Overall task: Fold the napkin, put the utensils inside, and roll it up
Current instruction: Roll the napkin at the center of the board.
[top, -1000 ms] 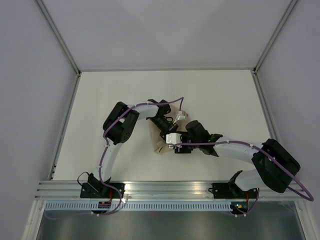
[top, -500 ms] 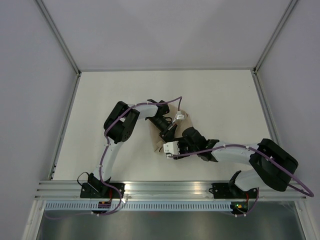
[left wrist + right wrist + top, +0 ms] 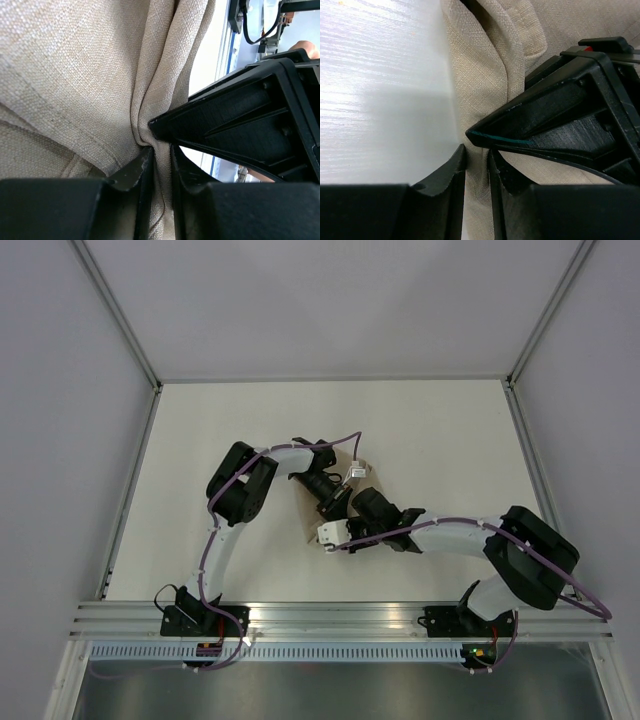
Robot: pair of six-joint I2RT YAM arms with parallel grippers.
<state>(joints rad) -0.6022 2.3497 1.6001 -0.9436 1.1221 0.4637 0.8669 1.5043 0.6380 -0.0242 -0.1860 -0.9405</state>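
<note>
The tan woven napkin (image 3: 312,531) lies bunched at the table's middle, mostly hidden under both wrists in the top view. My left gripper (image 3: 161,152) is shut on a raised fold of the napkin (image 3: 75,75). My right gripper (image 3: 476,150) is shut on an edge fold of the same napkin (image 3: 480,60), right beside the left one. From above, the left gripper (image 3: 337,506) and right gripper (image 3: 347,524) meet tip to tip over the cloth. A right finger (image 3: 240,110) fills the left wrist view. A left finger (image 3: 560,120) fills the right wrist view. The utensils are out of view.
The white table (image 3: 450,440) is boxed in by grey walls and slanted frame posts at the back corners. A metal rail (image 3: 340,615) runs along the near edge between the two arm bases.
My right gripper has stayed right beside the left gripper, and its jaws have closed on the napkin's edge. The left gripper has stayed in place on the cloth.
</note>
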